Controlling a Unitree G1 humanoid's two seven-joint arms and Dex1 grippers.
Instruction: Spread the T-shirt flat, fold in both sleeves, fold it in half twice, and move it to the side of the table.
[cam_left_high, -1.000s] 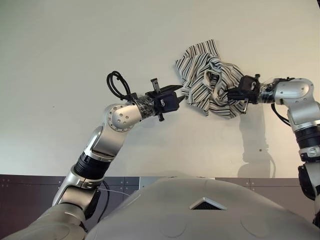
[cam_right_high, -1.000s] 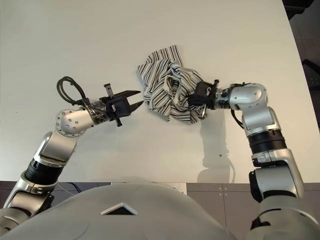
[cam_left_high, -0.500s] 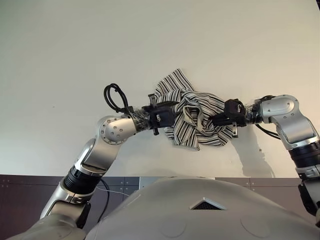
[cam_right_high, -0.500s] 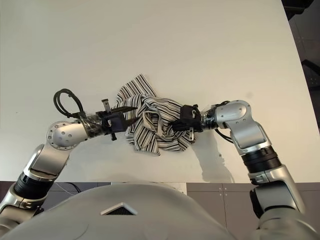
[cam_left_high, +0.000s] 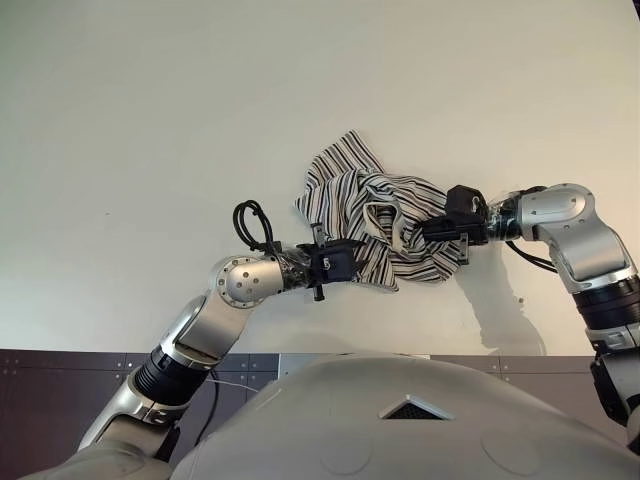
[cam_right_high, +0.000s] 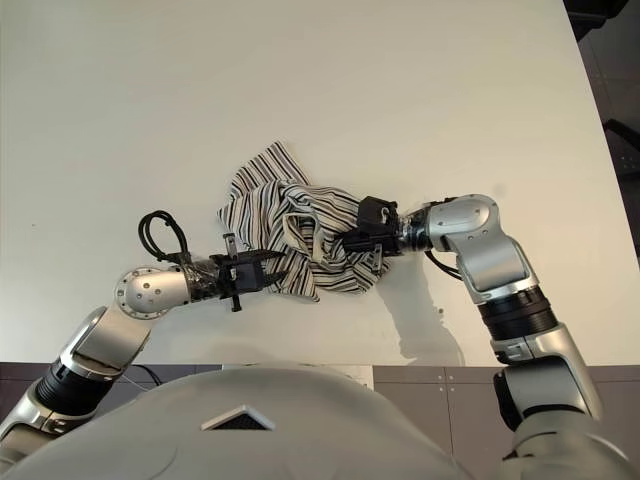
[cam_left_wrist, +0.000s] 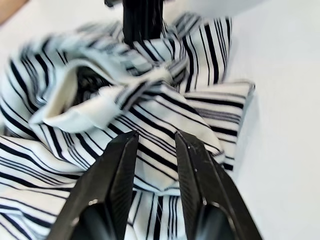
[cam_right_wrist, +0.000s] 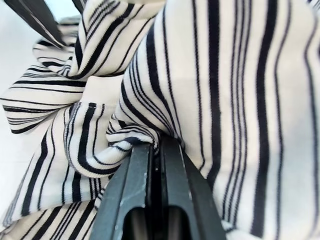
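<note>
Two grippers at one garment. T-shirt (cam_left_high: 370, 215): white with dark stripes, crumpled in a loose heap, not yet spread flat. One striped corner sticks out flat on the far side of the heap. It lies on the pale table (cam_left_high: 150, 120), whose near edge runs close by on the robot's side of the T-shirt. Left gripper (cam_left_high: 355, 246): at the T-shirt's near left edge, low over the table, pointing in toward the heap. Jaws parted by a narrow gap. In the left wrist view both black fingers (cam_left_wrist: 120, 170) sit over striped cloth, with a flat layer of it lying under and between them. Whether the fingertips actually touch that layer is hard to judge; probably just above it, with no cloth gripped. Just beyond those fingers, deeper in the T-shirt, a plain cream band (cam_left_wrist: 95, 102) curls up round a dark hollow. Right gripper (cam_left_high: 428, 228): on the T-shirt's right side, pushed in among the folds. Its fingers (cam_right_wrist: 135, 185) are pressed together with a small tuck of striped cloth nipped at their tips, and more fabric drapes over and beside them. Right-side folds bunch up against that gripper. The two grippers face each other across the T-shirt, the left one nearer the robot, with the bulk of the heap between them.
</note>
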